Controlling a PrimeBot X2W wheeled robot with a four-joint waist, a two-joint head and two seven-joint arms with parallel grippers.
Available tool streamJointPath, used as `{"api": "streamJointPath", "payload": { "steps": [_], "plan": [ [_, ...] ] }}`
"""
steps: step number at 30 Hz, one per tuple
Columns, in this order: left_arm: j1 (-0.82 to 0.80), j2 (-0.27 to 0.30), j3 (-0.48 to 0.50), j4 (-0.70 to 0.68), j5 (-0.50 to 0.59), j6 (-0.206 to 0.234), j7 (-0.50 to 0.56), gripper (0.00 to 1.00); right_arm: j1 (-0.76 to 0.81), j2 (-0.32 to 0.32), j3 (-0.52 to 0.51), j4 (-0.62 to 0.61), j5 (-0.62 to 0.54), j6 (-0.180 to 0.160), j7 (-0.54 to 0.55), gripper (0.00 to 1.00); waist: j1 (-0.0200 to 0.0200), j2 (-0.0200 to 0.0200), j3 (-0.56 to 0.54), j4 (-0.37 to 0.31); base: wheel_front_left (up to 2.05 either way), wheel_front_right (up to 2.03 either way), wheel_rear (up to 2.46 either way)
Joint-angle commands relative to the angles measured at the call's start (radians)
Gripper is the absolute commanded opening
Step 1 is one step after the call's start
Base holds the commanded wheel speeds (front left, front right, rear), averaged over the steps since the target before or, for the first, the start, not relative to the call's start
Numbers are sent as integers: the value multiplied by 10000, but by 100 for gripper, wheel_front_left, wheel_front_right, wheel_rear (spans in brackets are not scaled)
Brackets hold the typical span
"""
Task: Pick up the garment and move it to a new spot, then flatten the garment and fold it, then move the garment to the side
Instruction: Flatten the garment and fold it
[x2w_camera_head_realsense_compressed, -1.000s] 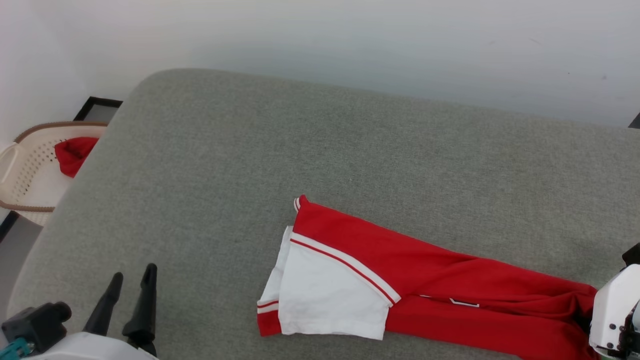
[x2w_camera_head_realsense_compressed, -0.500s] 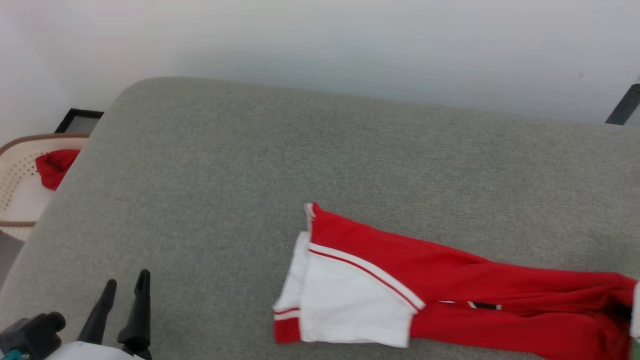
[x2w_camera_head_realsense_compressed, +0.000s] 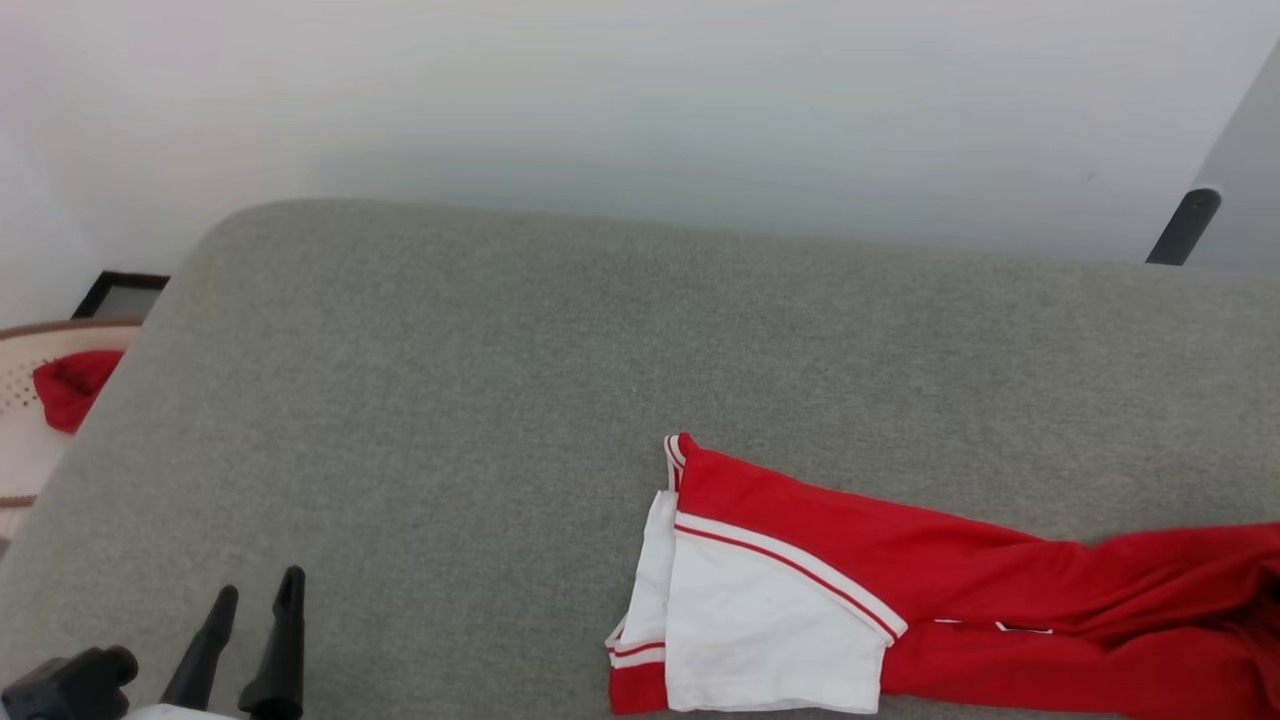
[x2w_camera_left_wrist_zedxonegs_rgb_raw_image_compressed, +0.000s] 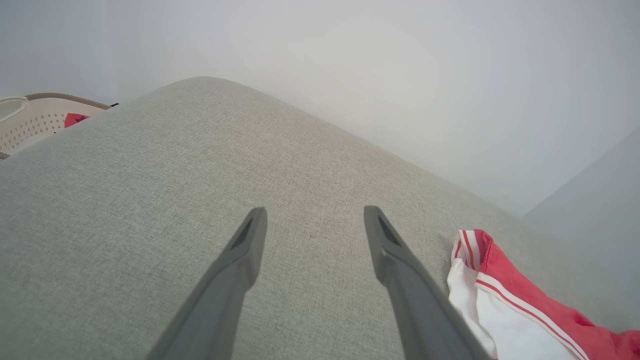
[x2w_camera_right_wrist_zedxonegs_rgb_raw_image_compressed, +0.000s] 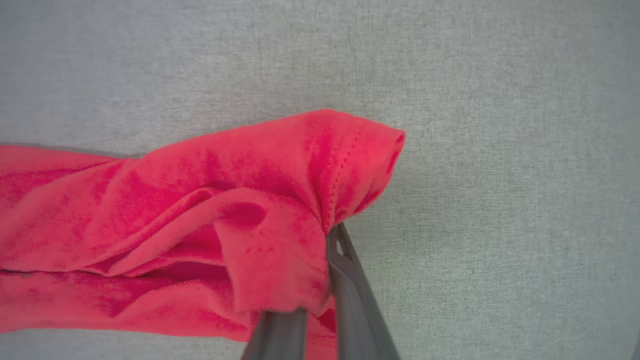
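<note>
The shirt (x2w_camera_head_realsense_compressed: 900, 590) is laid long and bunched on the grey pad (x2w_camera_head_realsense_compressed: 450, 380), at the lower right of the head view; its white sleeve (x2w_camera_head_realsense_compressed: 770, 630) with red stripes is spread flat at the left end, and the red body is stretched away to the right, past the edge of that view. In the right wrist view the far red end is seen bunched up. It is pinched by the right gripper (x2w_camera_right_wrist_zedxonegs_rgb_raw_image_compressed: 325, 270), whose fingers are closed tight on a fold of the cloth. The left gripper (x2w_camera_left_wrist_zedxonegs_rgb_raw_image_compressed: 315, 214) is held low over the bare pad, left of the sleeve and apart from it; its fingers are spread wide and nothing is held. Off the pad's left edge a pale basket (x2w_camera_head_realsense_compressed: 15, 400) is seen, and a red cloth (x2w_camera_head_realsense_compressed: 65, 385) is lying in it; a white wall (x2w_camera_head_realsense_compressed: 640, 100) is seen behind the pad.
</note>
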Motion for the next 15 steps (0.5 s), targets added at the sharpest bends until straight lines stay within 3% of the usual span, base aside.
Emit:
{"api": "streamJointPath", "payload": {
  "steps": [1,7,15],
  "plan": [
    [106,31,3,-8,-30,-13,33,100,52,51,107,-204,218,-13,86,0,0,0,-179,-119,0,0,0],
    [221,65,-23,-84,-142,43,185,100,326,558,480,-1884,1609,-13,928,0,0,0,-490,-135,0,0,0],
    [163,-36,-173,-116,-246,-8,343,100,372,2146,1104,-4028,2208,-12,1725,0,0,0,-703,156,0,0,0]
  ]
}}
